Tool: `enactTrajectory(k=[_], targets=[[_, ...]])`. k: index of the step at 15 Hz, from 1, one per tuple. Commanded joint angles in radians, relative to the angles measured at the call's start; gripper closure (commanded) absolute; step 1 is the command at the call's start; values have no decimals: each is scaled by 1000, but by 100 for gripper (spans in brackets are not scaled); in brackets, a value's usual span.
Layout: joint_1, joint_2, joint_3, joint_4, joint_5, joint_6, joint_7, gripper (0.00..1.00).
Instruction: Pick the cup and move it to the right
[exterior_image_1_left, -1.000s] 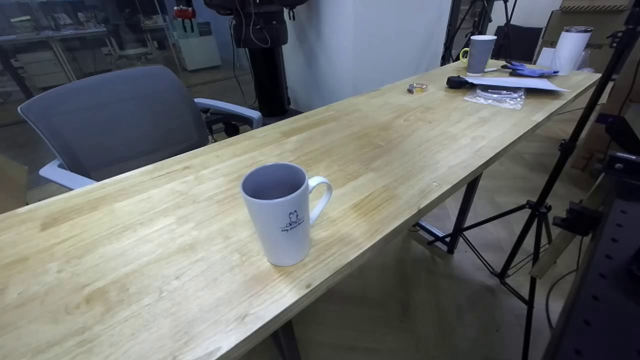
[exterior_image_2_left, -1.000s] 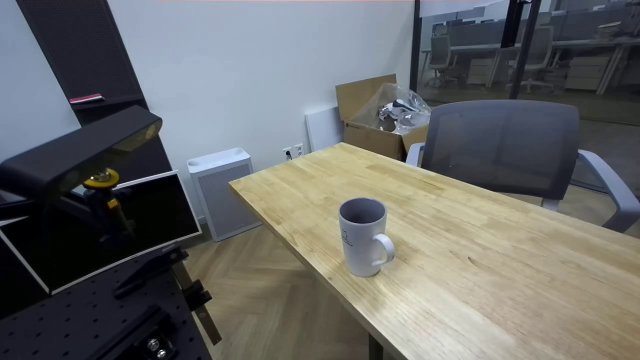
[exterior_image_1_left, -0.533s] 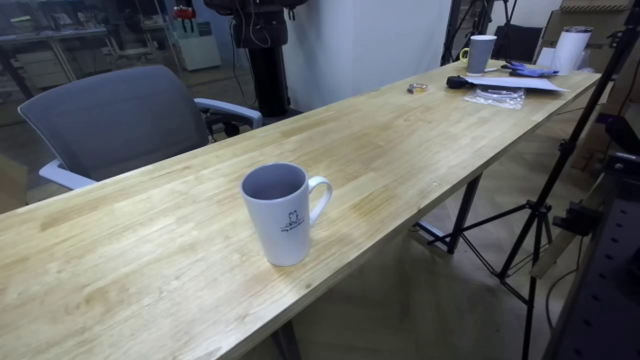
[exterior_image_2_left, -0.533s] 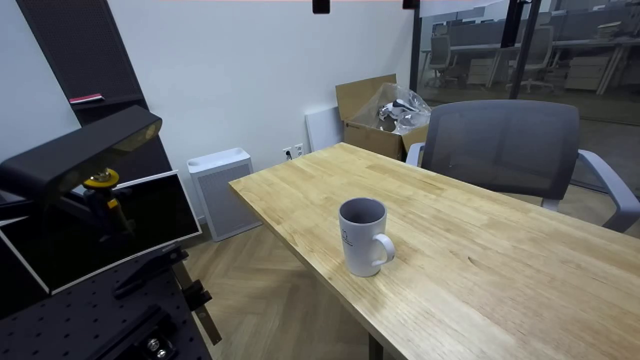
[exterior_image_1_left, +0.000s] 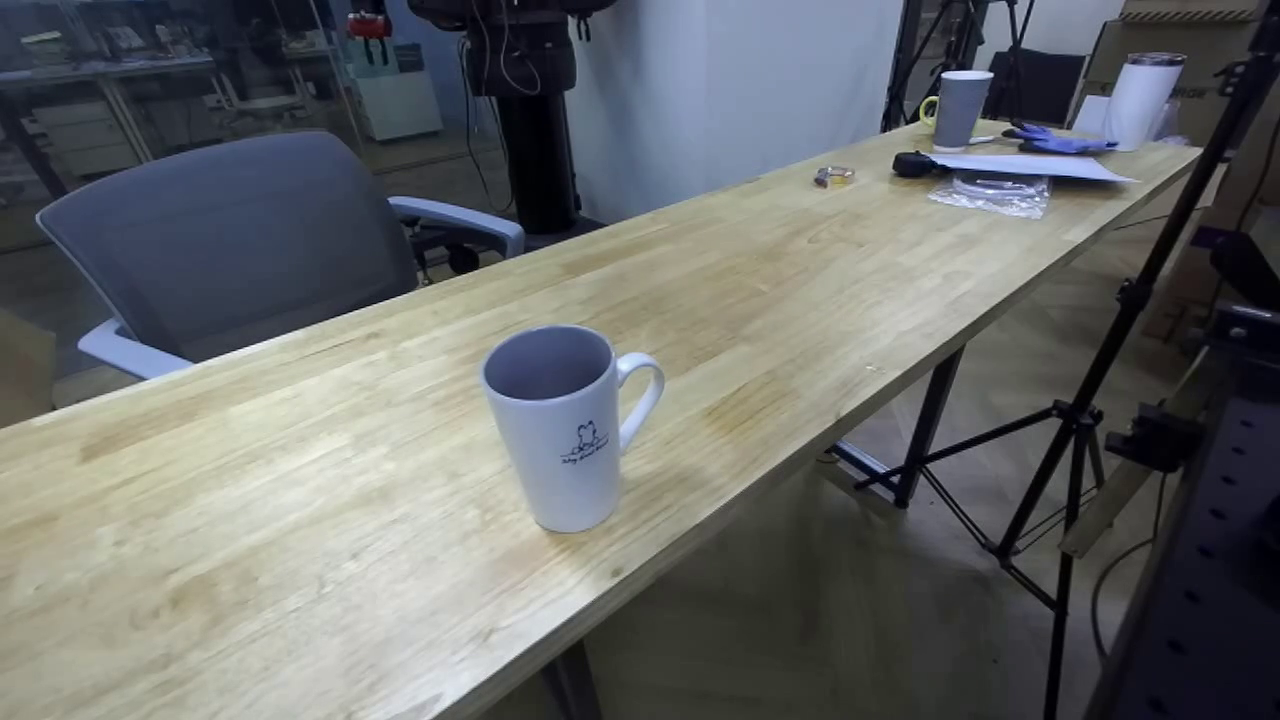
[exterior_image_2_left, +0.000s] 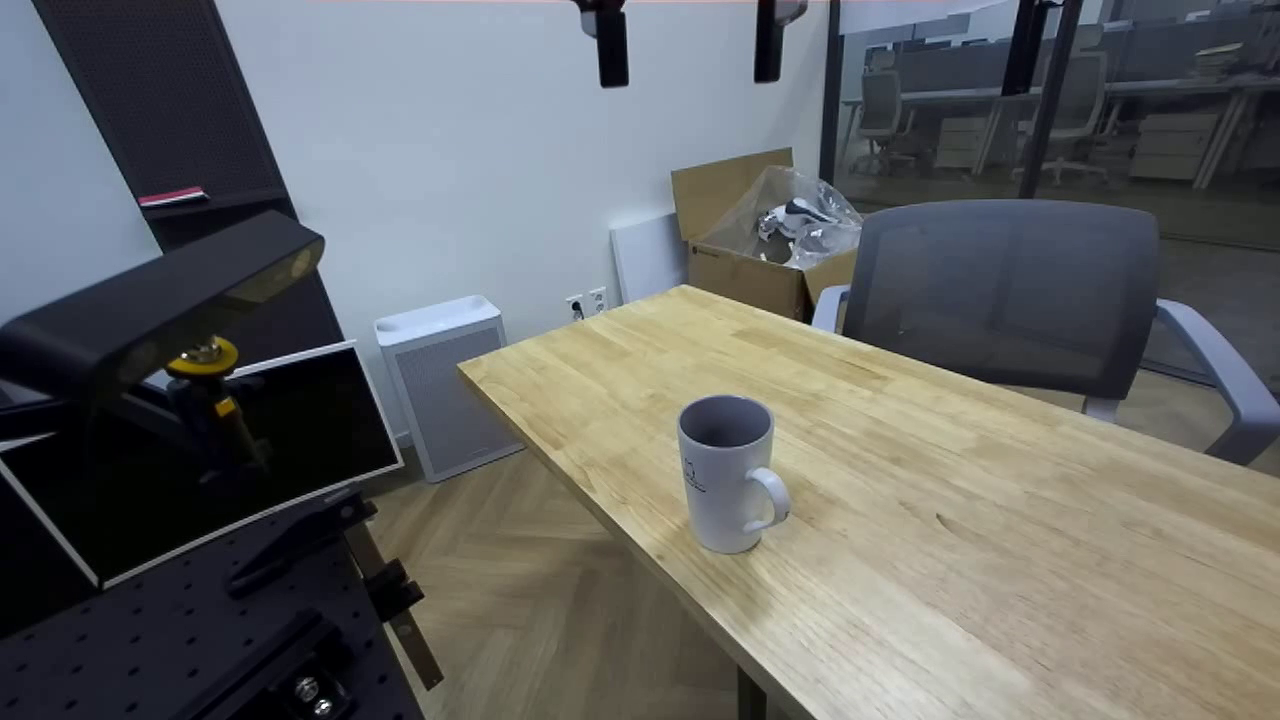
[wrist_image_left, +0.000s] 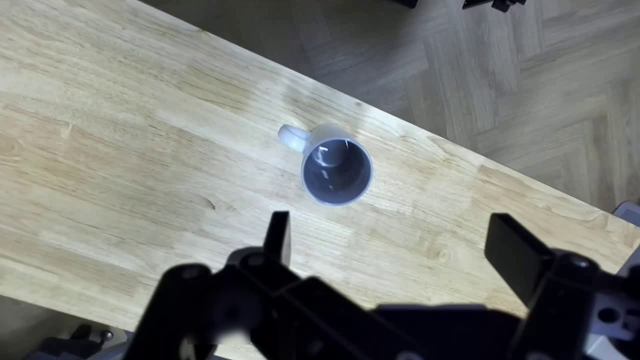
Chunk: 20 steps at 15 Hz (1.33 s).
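The cup, a white mug with a grey interior and a small dark logo, stands upright on the wooden table near its edge in both exterior views (exterior_image_1_left: 560, 470) (exterior_image_2_left: 720, 490). In the wrist view, the cup (wrist_image_left: 337, 170) shows from above, its handle toward the upper left. My gripper (wrist_image_left: 390, 216) is open and empty, its black fingers wide apart. The cup lies beyond the fingertips in that view, over the gap between the fingers and nearer the left one. In an exterior view, the fingertips of the gripper (exterior_image_2_left: 690, 80) hang at the top edge, well above the cup. The rest of the arm is out of view.
The long wooden table (exterior_image_1_left: 800, 270) has a grey chair (exterior_image_1_left: 240, 240) along one side. At its far end are a grey paper cup (exterior_image_1_left: 963, 112), a white tumbler (exterior_image_1_left: 1143, 105) and blue gloves (exterior_image_1_left: 1055, 140). A black camera (exterior_image_2_left: 160, 290) on a mount stands beside the table.
My gripper has come down into an exterior view from above the top edge, its fingers apart and now lower than half a second ago. The cup has not moved.
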Motion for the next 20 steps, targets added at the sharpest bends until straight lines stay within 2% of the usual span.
enactTrajectory(k=[1, 10, 14, 15, 20], targets=[[15, 50, 35, 18, -18, 46, 27, 0], [32, 187, 107, 44, -42, 182, 57, 0], [27, 243, 122, 57, -77, 194, 87, 0], [35, 207, 105, 22, -46, 200, 32, 0], [34, 218, 105, 21, -45, 200, 27, 0]])
